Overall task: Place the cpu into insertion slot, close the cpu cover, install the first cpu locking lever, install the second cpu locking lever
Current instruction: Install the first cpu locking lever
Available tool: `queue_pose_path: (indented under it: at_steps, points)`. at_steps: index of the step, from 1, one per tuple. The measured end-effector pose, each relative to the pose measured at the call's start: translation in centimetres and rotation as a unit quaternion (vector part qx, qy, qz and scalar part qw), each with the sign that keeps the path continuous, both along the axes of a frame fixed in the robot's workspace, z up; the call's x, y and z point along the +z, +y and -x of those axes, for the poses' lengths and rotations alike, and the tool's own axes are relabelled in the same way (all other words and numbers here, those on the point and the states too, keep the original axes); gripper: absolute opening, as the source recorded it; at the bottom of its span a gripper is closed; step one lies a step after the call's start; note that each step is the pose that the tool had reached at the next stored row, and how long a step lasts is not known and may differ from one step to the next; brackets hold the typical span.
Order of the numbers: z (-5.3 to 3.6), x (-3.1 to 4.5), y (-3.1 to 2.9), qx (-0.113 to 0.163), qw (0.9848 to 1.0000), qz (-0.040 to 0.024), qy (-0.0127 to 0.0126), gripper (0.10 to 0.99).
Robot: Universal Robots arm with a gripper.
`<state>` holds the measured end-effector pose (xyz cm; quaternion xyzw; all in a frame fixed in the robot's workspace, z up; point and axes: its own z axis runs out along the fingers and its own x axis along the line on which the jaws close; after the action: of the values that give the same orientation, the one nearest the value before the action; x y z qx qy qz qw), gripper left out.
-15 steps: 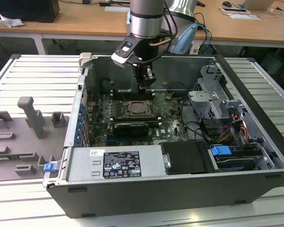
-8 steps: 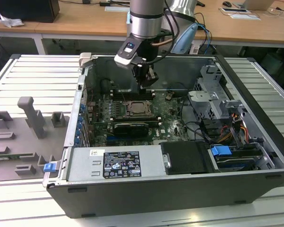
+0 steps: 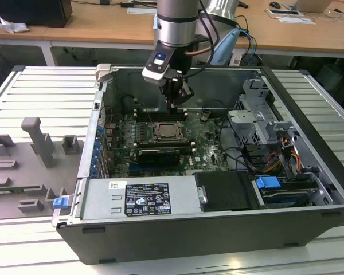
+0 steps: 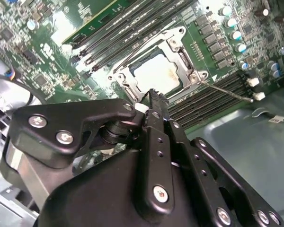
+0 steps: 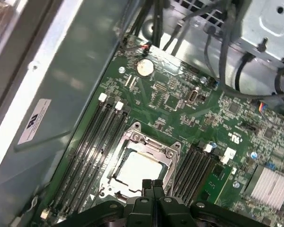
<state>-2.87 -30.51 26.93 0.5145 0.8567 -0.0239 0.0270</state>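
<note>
Setting: an open computer case (image 3: 160, 240) lies on its side on a slatted metal table (image 3: 40, 97), with the green circuit board (image 5: 180, 118) facing up.
Arm: a silver robot arm (image 3: 175, 23) reaches down into the case from above.
Gripper: the black gripper (image 3: 178, 96) (image 4: 154, 97) (image 5: 152, 183) hangs just above the board, near the far edge of the socket in the exterior view. Its two fingers are pressed together with nothing between them, and it touches nothing.
Cpu: the pale silver cpu (image 3: 169, 130) (image 4: 156, 75) (image 5: 139, 169) lies flat inside the insertion slot (image 3: 183, 137) at the middle of the board.
Cover: the silver cpu cover (image 4: 183, 57) (image 5: 146, 144) lies down over the socket, and the chip shows through its window.
Lever: in the second wrist view a thin metal lever (image 4: 226, 90) runs from one socket corner out across the neighbouring slots.
Beside the socket: long black memory slots (image 5: 97, 142) (image 4: 132, 23) flank it on two sides.
Elsewhere on the board: a round coin battery (image 5: 144, 67).
Case front: a grey power supply (image 3: 103, 200) carrying a label.
Table, the exterior view's left: grey fixture blocks (image 3: 37, 140).
</note>
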Motion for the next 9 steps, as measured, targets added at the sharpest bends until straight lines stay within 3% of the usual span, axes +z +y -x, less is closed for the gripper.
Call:
queue_pose_path:
  at_steps: [2,4,7,9]
  points:
    - [0.00,0.00,0.00,0.023,0.9997,0.0000,0.0000,0.106]
    - [0.00,0.00,0.00,0.063,0.9980,0.0000,0.0000,0.106]
    - [0.00,-0.01,0.00,0.090,0.9959,0.0000,0.0000,0.106]
    - [0.00,-0.01,0.00,0.112,0.9937,0.0000,0.0000,0.106]
